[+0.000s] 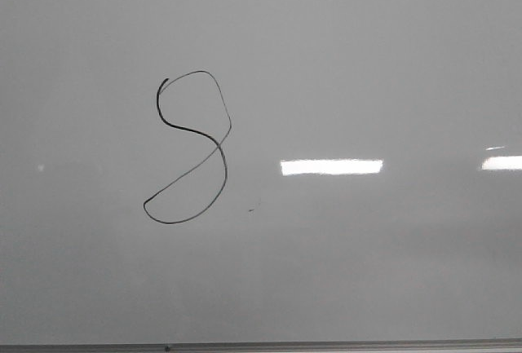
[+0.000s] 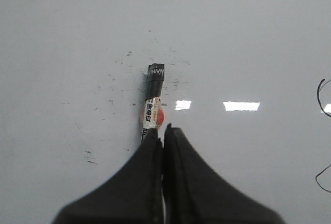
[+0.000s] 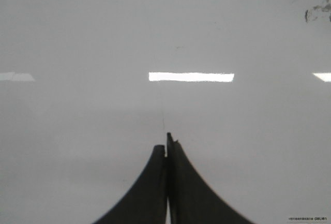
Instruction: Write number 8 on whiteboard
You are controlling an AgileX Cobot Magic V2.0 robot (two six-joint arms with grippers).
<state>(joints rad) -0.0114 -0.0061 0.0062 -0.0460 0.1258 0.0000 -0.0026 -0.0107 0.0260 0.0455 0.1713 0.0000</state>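
While our left gripper [image 2: 161,133] is closed empty in front of the marker [image 2: 152,102], whose tip is hidden, our right gripper [image 3: 166,144] is closed empty near the number 8 [image 1: 189,147], cut off in the left wrist view.

Three close views (shared whiteboard [image 1: 391,59])

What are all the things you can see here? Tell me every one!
whiteboard: one, glossy pale grey, fills every view, thin grey edge along the bottom in the front view.
number 8: one, thin black line, drawn left of the board's middle.
light reflections: a few, bright white bars, shining on the board.
small marks: many, dark specks and smudges, on the board around the marker's tip.
marker: one, black cap end with white and red label, stuck to the board beyond the left gripper.
left gripper: one, black, shut, holding nothing.
right gripper: one, black, shut, holding nothing.
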